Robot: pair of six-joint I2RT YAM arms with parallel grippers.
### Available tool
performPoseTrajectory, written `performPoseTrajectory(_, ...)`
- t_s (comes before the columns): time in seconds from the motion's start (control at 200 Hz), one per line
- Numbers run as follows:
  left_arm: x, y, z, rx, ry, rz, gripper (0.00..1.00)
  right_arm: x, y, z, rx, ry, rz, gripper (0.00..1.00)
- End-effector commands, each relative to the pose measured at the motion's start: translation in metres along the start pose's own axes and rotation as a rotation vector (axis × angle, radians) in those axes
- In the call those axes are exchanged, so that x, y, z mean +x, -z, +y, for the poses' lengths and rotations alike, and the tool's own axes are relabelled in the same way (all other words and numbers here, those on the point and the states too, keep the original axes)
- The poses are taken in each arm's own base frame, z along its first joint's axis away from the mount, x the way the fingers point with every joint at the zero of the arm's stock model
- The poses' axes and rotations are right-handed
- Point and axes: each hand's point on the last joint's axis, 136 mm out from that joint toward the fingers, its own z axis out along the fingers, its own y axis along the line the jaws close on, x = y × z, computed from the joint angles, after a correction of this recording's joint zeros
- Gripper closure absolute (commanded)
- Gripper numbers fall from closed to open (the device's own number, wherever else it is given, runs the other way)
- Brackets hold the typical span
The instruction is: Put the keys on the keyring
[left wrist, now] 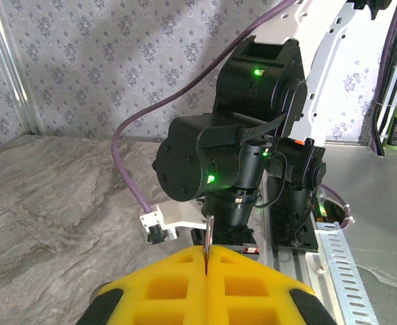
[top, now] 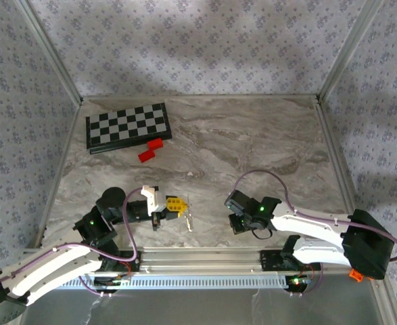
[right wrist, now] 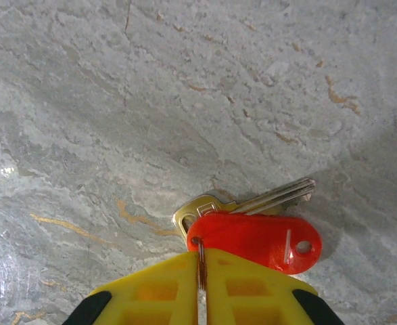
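picking up the keys for threading

pinched the keyring (left wrist: pixel 207 233) edge-on in the shut left gripper (left wrist: pixel 205 256). nipped the red-tagged keys (right wrist: pixel 252 238), lying on the tabletop (right wrist: pixel 117 101), by their wire loop (right wrist: pixel 197 242) in the closed right gripper (right wrist: pixel 199 263). called for firm grips and a slow, square meeting.

Grey marbled tabletop (top: pixel 252 149); floral-papered walls (top: pixel 184 40); soft shadows.

At the bottom, the yellow claw (right wrist: pixel 200 265) pinches a thin ring (right wrist: pixel 200 254) joined to a red tag (right wrist: pixel 252 240) and key (right wrist: pixel 279 195) on the table (right wrist: pixel 117 101).
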Motion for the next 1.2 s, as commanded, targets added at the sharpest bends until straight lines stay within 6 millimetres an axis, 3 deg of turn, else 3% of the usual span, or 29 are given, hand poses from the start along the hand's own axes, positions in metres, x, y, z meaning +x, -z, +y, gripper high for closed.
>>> performPoseTrajectory(0.0, -0.020, 0.002, -0.007, 0.031, -0.036, -0.066, 1.00, -0.005, 0.002, -0.001, 0.013, 0.005, -0.018, 0.92)
performPoseTrajectory(0.255, -0.019, 0.000, -0.005, 0.027, -0.036, -0.055, 1.00, -0.007, 0.013, -0.002, 0.014, 0.057, -0.038, 0.99)
performPoseTrajectory(0.42, -0.019, -0.003, -0.005, 0.036, -0.032, -0.043, 1.00, -0.023, 0.037, 0.010, -0.027, 0.126, -0.140, 1.00)
performPoseTrajectory(0.615, -0.024, -0.008, -0.005, 0.053, -0.028, -0.038, 1.00, -0.046, 0.079, 0.035, -0.097, 0.288, -0.329, 1.00)
performPoseTrajectory(0.76, -0.030, -0.010, -0.009, 0.071, -0.034, -0.028, 1.00, -0.061, 0.121, 0.071, -0.214, 0.449, -0.483, 1.00)
performPoseTrajectory(0.98, -0.038, -0.015, -0.017, 0.106, -0.055, -0.014, 1.00, -0.070, 0.192, 0.130, -0.431, 0.685, -0.679, 1.00)
performPoseTrajectory(1.194, -0.050, -0.011, -0.025, 0.134, -0.077, -0.025, 1.00, -0.065, 0.240, 0.157, -0.598, 0.782, -0.748, 1.00)
